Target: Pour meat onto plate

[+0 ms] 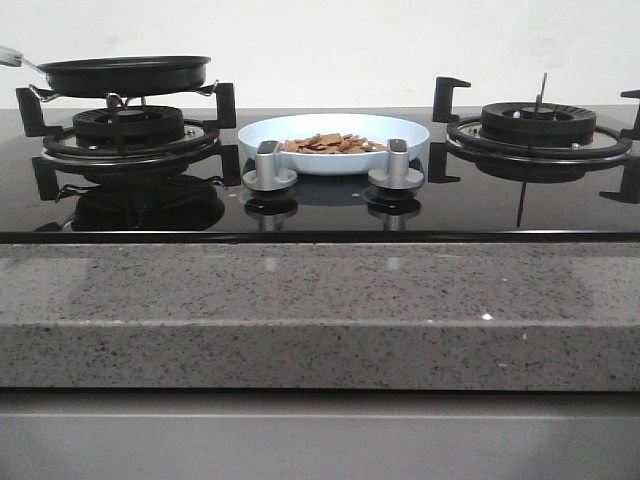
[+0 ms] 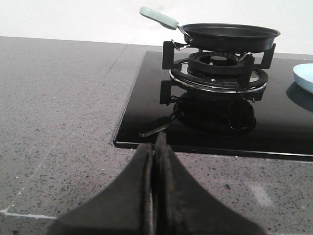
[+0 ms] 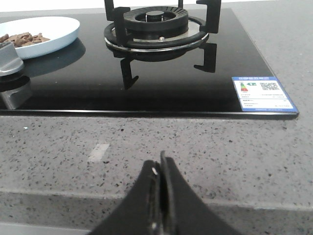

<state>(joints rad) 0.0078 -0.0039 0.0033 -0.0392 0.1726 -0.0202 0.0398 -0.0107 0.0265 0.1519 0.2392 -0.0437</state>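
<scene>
The pale-blue plate [image 1: 334,140] sits on the black glass hob between the two burners, with a heap of tan meat [image 1: 330,143] strips in it. Plate [image 3: 46,29] and meat [image 3: 22,38] also show in the right wrist view; only the plate's edge [image 2: 304,77] shows in the left wrist view. The black frying pan [image 1: 125,74] rests on the left burner, its pale-green handle [image 2: 159,17] pointing left. My left gripper [image 2: 154,147] is shut and empty over the grey counter before the hob. My right gripper [image 3: 159,166] is shut and empty over the counter's front edge. Neither arm shows in the front view.
Two silver knobs [image 1: 269,168] [image 1: 396,166] stand in front of the plate. The right burner [image 1: 538,125] carries nothing. A blue label [image 3: 262,92] is stuck on the hob's near right corner. The speckled stone counter [image 1: 320,310] runs along the front.
</scene>
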